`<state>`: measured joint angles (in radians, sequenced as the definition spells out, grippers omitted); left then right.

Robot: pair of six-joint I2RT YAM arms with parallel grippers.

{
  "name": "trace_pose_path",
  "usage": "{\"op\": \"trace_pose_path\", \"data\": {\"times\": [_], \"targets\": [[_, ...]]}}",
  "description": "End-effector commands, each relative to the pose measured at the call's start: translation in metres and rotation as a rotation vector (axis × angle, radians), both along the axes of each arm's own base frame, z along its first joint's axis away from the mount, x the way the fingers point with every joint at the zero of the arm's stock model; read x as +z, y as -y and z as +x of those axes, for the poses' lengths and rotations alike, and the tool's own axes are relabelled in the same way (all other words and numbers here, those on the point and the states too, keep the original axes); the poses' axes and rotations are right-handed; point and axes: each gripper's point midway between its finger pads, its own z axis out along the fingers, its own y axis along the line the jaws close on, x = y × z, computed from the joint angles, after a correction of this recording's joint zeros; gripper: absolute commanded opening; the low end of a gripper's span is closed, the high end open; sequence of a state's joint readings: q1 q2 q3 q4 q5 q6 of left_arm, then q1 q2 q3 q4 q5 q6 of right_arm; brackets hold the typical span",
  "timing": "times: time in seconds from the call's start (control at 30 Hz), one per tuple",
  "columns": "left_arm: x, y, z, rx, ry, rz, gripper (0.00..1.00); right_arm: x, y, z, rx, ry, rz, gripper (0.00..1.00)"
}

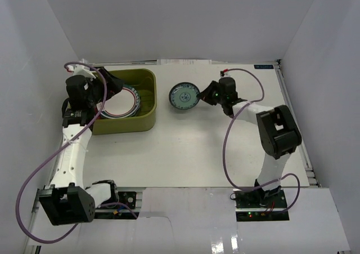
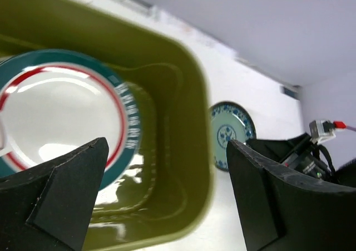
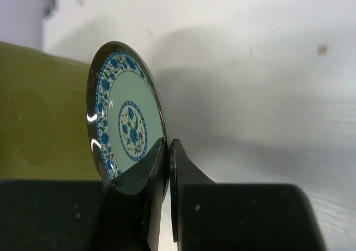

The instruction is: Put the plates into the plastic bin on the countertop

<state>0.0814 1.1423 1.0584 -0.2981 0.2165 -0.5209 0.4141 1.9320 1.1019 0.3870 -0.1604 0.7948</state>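
Note:
The olive-green plastic bin [image 1: 147, 105] stands at the back left of the white countertop [image 1: 225, 147]. In it lies a white plate with a teal-red rim [image 1: 121, 102], also in the left wrist view [image 2: 55, 112]. My left gripper [image 2: 167, 151] is open and empty above the bin. My right gripper [image 3: 168, 145] is shut on the right rim of a small teal plate with blue flowers [image 3: 125, 117]. It holds the plate [image 1: 183, 96] just right of the bin [image 3: 39, 112]. The other plates are hidden or out of view.
White walls close in the countertop on the left, back and right. The right arm's cable [image 1: 228, 147] loops over the middle of the table. The right gripper and its wrist [image 2: 300, 156] show in the left wrist view beside the small plate [image 2: 231, 128].

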Motion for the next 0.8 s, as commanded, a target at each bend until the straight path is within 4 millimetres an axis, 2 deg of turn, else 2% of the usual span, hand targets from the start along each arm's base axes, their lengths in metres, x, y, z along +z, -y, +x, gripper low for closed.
{"op": "trace_pose_path", "data": {"times": [0.0, 0.03, 0.07, 0.1, 0.13, 0.2, 0.23, 0.27, 0.3, 0.33, 0.37, 0.4, 0.43, 0.47, 0.5, 0.53, 0.57, 0.6, 0.63, 0.67, 0.7, 0.73, 0.77], "targets": [[0.089, 0.038, -0.026, -0.205, 0.251, -0.065, 0.98, 0.121, 0.021, 0.018, -0.062, 0.331, 0.035, 0.08], [0.107, 0.054, -0.037, -0.293, 0.291, -0.094, 0.98, 0.149, 0.021, 0.012, -0.057, 0.385, 0.055, 0.08], [0.111, 0.061, -0.043, -0.338, 0.303, -0.112, 0.98, 0.162, 0.019, 0.009, -0.050, 0.410, 0.065, 0.08], [0.128, 0.068, -0.048, -0.381, 0.350, -0.120, 0.98, 0.175, 0.016, 0.005, -0.042, 0.435, 0.073, 0.08], [0.137, 0.074, -0.054, -0.421, 0.372, -0.133, 0.98, 0.197, 0.009, -0.001, -0.028, 0.479, 0.089, 0.08], [0.156, 0.088, -0.069, -0.512, 0.425, -0.151, 0.98, 0.217, -0.004, -0.008, 0.007, 0.513, 0.116, 0.08], [0.168, 0.094, -0.076, -0.543, 0.453, -0.146, 0.98, 0.234, -0.023, -0.015, 0.055, 0.538, 0.141, 0.08], [0.174, 0.097, -0.081, -0.565, 0.468, -0.145, 0.98, 0.237, -0.034, -0.018, 0.078, 0.539, 0.145, 0.08], [0.180, 0.101, -0.084, -0.582, 0.483, -0.140, 0.98, 0.234, -0.057, -0.027, 0.123, 0.533, 0.151, 0.08], [0.190, 0.103, -0.089, -0.594, 0.506, -0.132, 0.98, 0.237, -0.069, -0.030, 0.139, 0.538, 0.157, 0.08], [0.194, 0.105, -0.092, -0.606, 0.517, -0.128, 0.98, 0.249, -0.083, -0.031, 0.160, 0.558, 0.170, 0.08], [0.199, 0.108, -0.095, -0.625, 0.528, -0.124, 0.98, 0.250, -0.105, -0.042, 0.202, 0.554, 0.180, 0.08], [0.204, 0.110, -0.097, -0.631, 0.545, -0.112, 0.98, 0.235, -0.120, -0.038, 0.217, 0.529, 0.166, 0.08], [0.206, 0.110, -0.098, -0.633, 0.551, -0.109, 0.98, 0.248, -0.133, -0.039, 0.230, 0.548, 0.186, 0.08], [0.208, 0.114, -0.100, -0.644, 0.556, -0.108, 0.98, 0.247, -0.151, -0.047, 0.263, 0.539, 0.193, 0.08], [0.207, 0.121, -0.101, -0.666, 0.556, -0.108, 0.98, 0.231, -0.164, -0.044, 0.279, 0.513, 0.184, 0.08], [0.209, 0.122, -0.101, -0.670, 0.562, -0.104, 0.98, 0.229, -0.174, -0.044, 0.286, 0.510, 0.181, 0.08], [0.208, 0.126, -0.101, -0.681, 0.561, -0.103, 0.98, 0.242, -0.189, -0.049, 0.301, 0.521, 0.192, 0.08], [0.207, 0.127, -0.098, -0.675, 0.563, -0.094, 0.98, 0.225, -0.199, -0.043, 0.297, 0.498, 0.172, 0.08], [0.204, 0.128, -0.094, -0.675, 0.557, -0.090, 0.98, 0.219, -0.208, -0.042, 0.301, 0.489, 0.164, 0.08], [0.202, 0.132, -0.093, -0.678, 0.548, -0.088, 0.98, 0.230, -0.219, -0.044, 0.305, 0.506, 0.182, 0.08], [0.200, 0.131, -0.090, -0.661, 0.543, -0.084, 0.98, 0.209, -0.228, -0.038, 0.303, 0.470, 0.160, 0.08], [0.198, 0.132, -0.088, -0.658, 0.540, -0.076, 0.98, 0.205, -0.233, -0.036, 0.300, 0.462, 0.158, 0.08]]}}
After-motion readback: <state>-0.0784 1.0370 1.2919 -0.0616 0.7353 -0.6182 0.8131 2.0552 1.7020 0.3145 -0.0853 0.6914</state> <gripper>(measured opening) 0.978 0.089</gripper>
